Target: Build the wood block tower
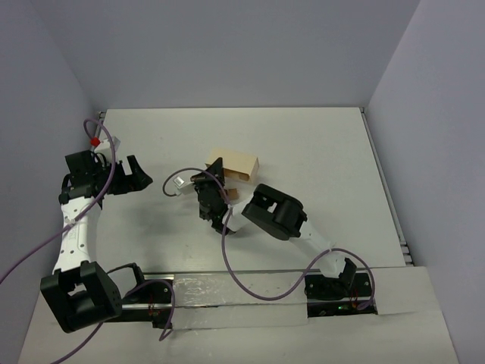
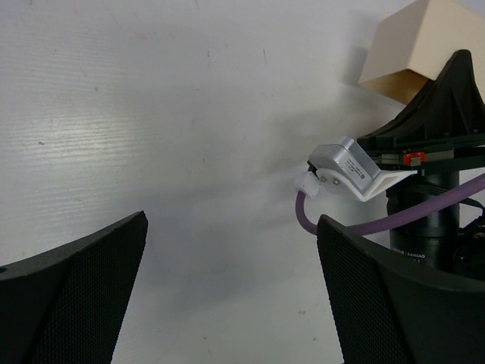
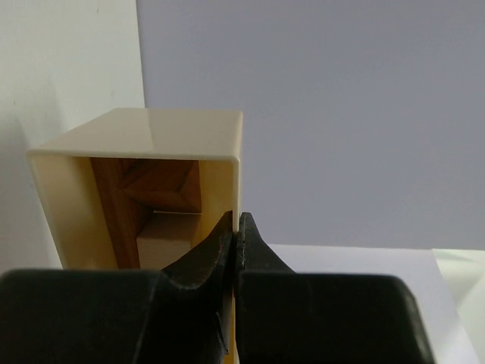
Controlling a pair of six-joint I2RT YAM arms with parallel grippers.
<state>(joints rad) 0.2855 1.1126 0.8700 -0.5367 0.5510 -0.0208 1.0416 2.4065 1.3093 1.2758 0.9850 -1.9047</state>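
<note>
Left gripper [image 2: 231, 224]: spread wide, holding nothing, above the table [image 2: 151, 114], well apart from the pale box [image 2: 424, 38].
Right gripper [image 3: 235, 225]: closed narrow on the box's top wall, at its open mouth.
Wood blocks [image 3: 163, 189]: packed inside that box, reddish-brown over tan, just beyond the right fingertips, slightly below them.
Box axis: mouth toward the right wrist, depth running away from it.
Nearer arm: right, by far.
Tower: not yet begun; probably emptying the box first.

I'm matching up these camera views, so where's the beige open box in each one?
Top external: beige box near the picture's middle.
Left wrist: top right corner.
Right wrist: centre-left, open side facing camera.
Shared landmark: right pincer, clamped on the box wall.
</note>
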